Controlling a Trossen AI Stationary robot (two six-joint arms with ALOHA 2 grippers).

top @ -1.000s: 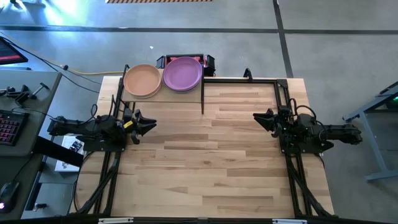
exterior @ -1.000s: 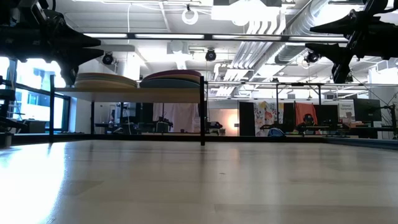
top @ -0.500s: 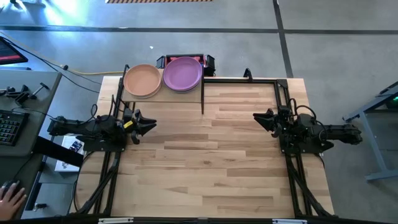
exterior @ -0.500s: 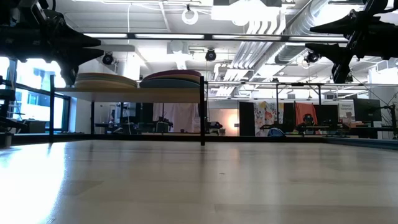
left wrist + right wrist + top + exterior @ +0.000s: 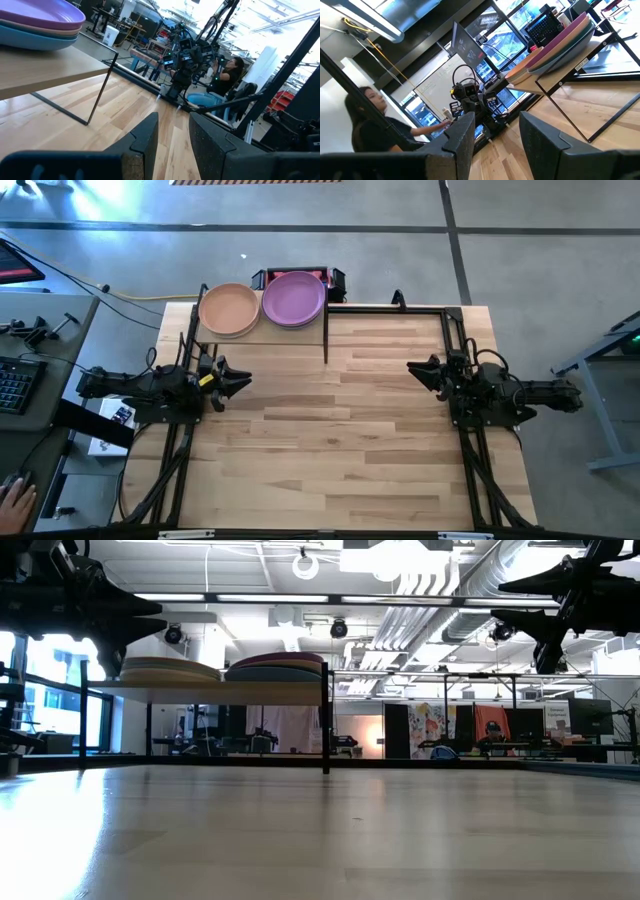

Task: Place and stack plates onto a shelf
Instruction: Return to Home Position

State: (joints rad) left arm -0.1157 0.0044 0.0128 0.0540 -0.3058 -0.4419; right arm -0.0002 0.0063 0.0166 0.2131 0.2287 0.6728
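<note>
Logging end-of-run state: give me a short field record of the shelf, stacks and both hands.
shelf: far-left corner of table, two plate stacks side by side
left stack top: peach plate
right stack top: purple plate
left hand: open, empty, at table's left edge
right hand: open, empty, at table's right edge
plates off shelf: none visible

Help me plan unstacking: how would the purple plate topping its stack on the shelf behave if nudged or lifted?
Probably stiff: the purple plate keeps a clean rim curve. Nudged, it likely slides rather than tips, being shallow and nested on the plates below. Its matte finish suggests fair grip.
</note>
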